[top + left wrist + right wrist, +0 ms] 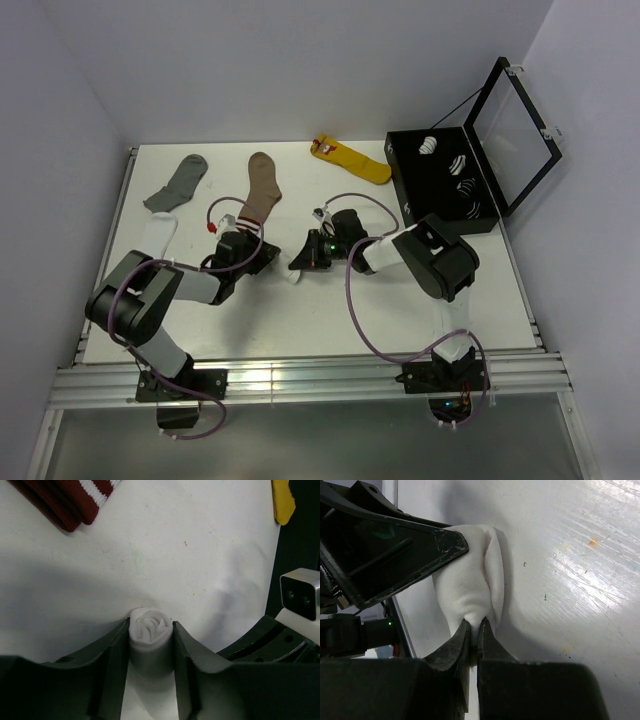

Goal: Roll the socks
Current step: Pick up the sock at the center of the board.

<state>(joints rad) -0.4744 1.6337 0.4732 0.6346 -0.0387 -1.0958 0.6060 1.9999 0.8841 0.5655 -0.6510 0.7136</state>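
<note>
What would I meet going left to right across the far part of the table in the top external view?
grey sock → brown sock → yellow sock → open black case

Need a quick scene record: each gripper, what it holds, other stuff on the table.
left gripper: closed on white sock roll, gripping both its sides
right gripper: shut, pinching the roll's fabric
loose socks: brown sock, grey sock, yellow sock, flat, untouched
black case: lid open, rolled socks inside
</note>
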